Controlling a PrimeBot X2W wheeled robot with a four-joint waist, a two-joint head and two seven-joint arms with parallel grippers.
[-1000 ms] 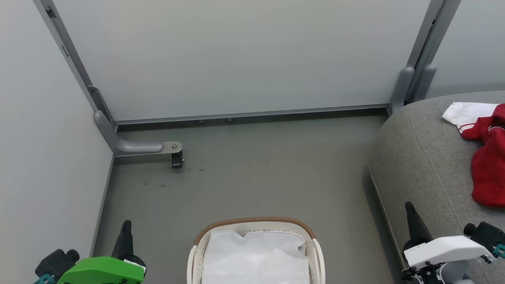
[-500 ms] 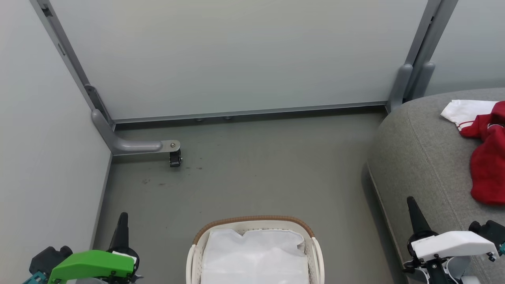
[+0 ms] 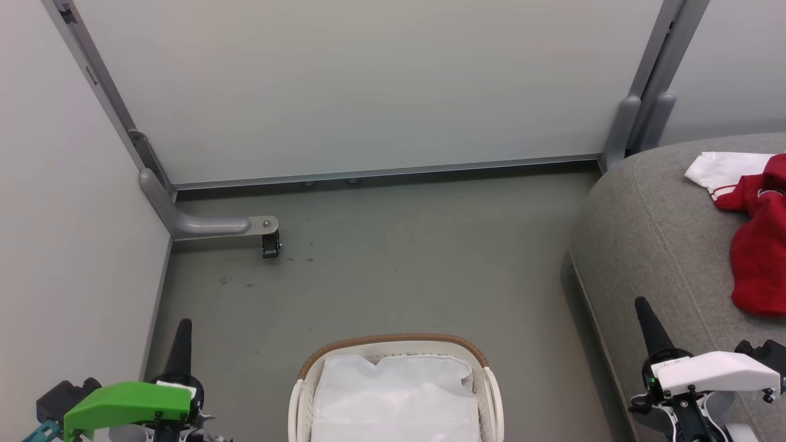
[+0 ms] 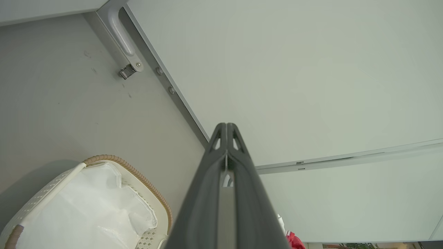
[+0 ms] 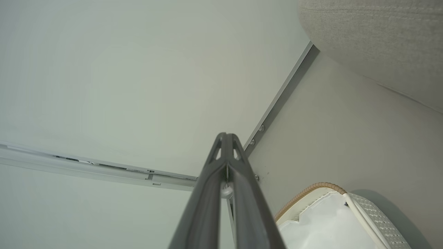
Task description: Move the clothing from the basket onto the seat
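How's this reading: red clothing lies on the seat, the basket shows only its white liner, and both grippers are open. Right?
Not quite: both grippers are shut, not open. The left wrist view shows the left gripper closed tight, the right wrist view the right gripper likewise. The rest holds: red clothing on the seat, white liner in the basket.

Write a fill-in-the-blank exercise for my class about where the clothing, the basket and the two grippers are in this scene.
1. The red clothing lies on the grey ____.
2. Inside the basket lies a ____ cloth liner.
3. The left gripper and the right gripper are both empty, with their fingers ____.
Missing words: seat; white; shut.
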